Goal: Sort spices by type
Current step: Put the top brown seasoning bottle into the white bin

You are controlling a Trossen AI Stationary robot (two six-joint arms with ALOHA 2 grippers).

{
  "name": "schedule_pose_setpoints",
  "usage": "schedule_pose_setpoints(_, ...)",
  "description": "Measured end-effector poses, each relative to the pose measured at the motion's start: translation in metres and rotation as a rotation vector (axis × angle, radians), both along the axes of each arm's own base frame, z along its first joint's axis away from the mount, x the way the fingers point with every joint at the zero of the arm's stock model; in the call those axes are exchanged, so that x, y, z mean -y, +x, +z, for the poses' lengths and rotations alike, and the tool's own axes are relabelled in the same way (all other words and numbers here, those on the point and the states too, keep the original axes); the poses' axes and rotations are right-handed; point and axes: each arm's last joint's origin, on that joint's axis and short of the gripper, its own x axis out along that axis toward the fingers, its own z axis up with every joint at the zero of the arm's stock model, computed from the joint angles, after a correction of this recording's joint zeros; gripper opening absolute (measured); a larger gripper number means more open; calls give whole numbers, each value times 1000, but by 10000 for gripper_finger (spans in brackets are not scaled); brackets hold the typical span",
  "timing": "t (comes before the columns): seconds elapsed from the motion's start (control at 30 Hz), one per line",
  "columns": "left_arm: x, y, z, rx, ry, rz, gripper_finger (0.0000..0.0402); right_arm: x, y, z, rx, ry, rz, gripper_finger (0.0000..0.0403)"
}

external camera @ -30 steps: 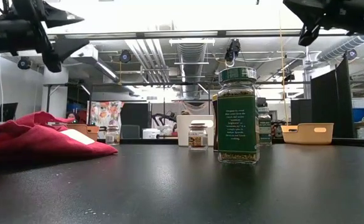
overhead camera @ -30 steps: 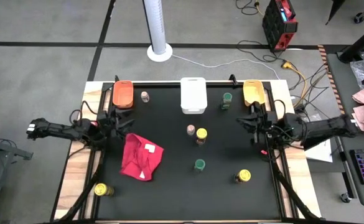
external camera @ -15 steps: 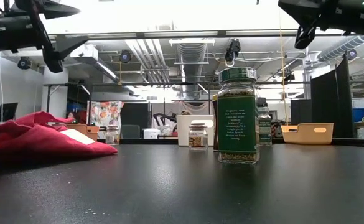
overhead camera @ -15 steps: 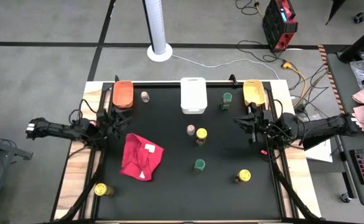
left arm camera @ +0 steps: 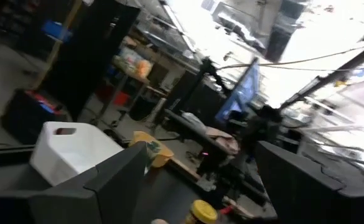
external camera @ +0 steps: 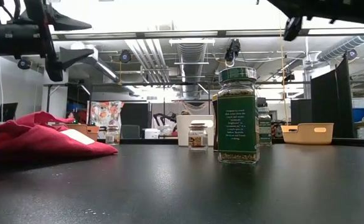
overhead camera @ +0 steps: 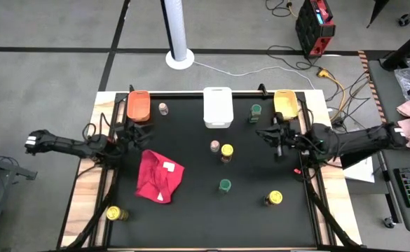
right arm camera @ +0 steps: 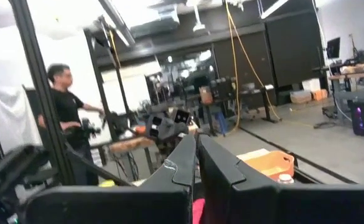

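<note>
Seven small spice jars show in the high view. On the black mat stand a pink-lidded jar (overhead camera: pixel 163 108), a green-lidded jar (overhead camera: pixel 256 110), a pink one (overhead camera: pixel 215 145) beside a yellow one (overhead camera: pixel 226 150), a green one (overhead camera: pixel 224 185) and a yellow one (overhead camera: pixel 275 199). Another yellow one (overhead camera: pixel 113 213) stands at the mat's near left corner. My left gripper (overhead camera: pixel 125 136) hovers open near the mat's left edge, its fingers wide apart (left arm camera: pixel 200 168). My right gripper (overhead camera: pixel 266 134) hovers shut (right arm camera: pixel 196 146) below the yellow bin, above the mat.
An orange bin (overhead camera: pixel 139 105), a white bin (overhead camera: pixel 217 107) and a yellow bin (overhead camera: pixel 284 103) line the far edge. A crumpled red cloth (overhead camera: pixel 159 175) lies left of centre. In the low view the green jar (external camera: pixel 238 115) stands nearest. A person (right arm camera: pixel 66 118) stands beyond the table.
My left gripper has moved slightly toward the table's middle, staying open. My right gripper has moved toward the table's left, out over the mat, and a little higher. No jar has moved.
</note>
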Motion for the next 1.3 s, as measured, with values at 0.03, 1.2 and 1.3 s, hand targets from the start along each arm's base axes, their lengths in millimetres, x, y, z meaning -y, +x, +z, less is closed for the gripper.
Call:
schedule_pose_setpoints(0.03,0,1,-1,-8,-1,6,285,0,6,2,-13,-2,-1,13)
schedule_pose_setpoints(1.2,9,24,16,-433,99,-193,285,-5,92,-7,-350,86,119,13)
schedule_pose_setpoints(1.3,10,28,21,-604,78,-227,285,-5,91,-11,-400,80,117,13)
